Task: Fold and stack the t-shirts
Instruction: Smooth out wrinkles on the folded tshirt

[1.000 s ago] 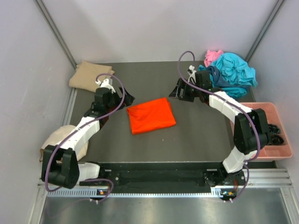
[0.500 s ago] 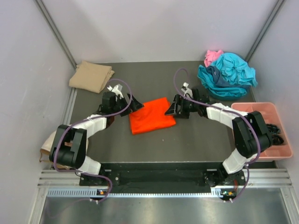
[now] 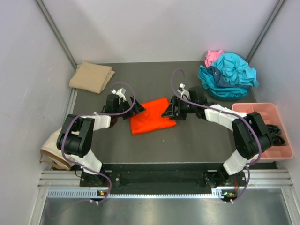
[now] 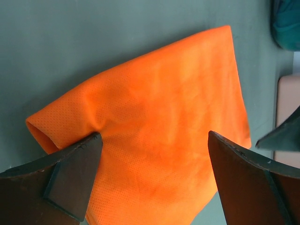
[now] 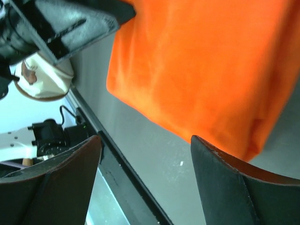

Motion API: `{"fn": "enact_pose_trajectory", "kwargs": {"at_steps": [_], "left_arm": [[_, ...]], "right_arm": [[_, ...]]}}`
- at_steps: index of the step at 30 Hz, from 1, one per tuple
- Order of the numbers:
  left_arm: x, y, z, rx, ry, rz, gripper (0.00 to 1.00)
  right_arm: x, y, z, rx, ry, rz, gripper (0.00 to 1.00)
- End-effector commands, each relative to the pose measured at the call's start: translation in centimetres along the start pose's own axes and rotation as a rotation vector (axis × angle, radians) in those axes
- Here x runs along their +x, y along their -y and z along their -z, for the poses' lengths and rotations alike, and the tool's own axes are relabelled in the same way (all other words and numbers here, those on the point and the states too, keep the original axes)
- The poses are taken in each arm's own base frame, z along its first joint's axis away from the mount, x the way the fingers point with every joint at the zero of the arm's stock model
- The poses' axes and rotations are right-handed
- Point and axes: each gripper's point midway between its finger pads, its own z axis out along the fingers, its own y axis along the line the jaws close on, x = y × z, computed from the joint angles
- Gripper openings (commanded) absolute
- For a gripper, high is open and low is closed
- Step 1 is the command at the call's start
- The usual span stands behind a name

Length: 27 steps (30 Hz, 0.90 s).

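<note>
Orange t-shirt (image 3: 152, 116) lay folded square on the table (image 3: 201, 136) in the top view, left gripper (image 3: 137, 109) and right gripper (image 3: 168, 111) flanking it. It looked ready for stacking. Left wrist: jaws wide, empty, over soft perforated mesh. Right wrist: jaws apart, empty too. Next they'd need to pinch every layer together.

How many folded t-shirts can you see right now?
2. The orange t-shirt lies in the middle; the tan t-shirt sits at the far left corner. The teal and pink pile at far right is crumpled, not folded, and may hide others.
</note>
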Motion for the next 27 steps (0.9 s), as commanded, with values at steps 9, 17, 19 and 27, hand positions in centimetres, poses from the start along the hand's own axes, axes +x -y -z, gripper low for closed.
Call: {"fn": "enact_pose_trajectory", "kwargs": {"at_steps": [9,17,19,27], "left_arm": [[-4.8,4.0,-0.7,0.098,0.085,-0.037,0.99],[-8.6,6.8,-1.5,0.163,0.148,-0.041,0.99],[-8.7,6.3,-2.4,0.163,0.146,-0.034,0.99],[-7.2,4.1,-7.2,0.193,0.1,0.007,0.99]], "right_arm": [[4.7,-2.7,1.0,0.003,-0.053,0.059,0.78],[6.8,0.7,0.9,0.082,-0.047,0.034,0.78],[7.0,1.3,0.6,0.092,-0.047,0.021,0.78],[6.7,1.7,-2.0,0.081,-0.04,0.027,0.78]]}}
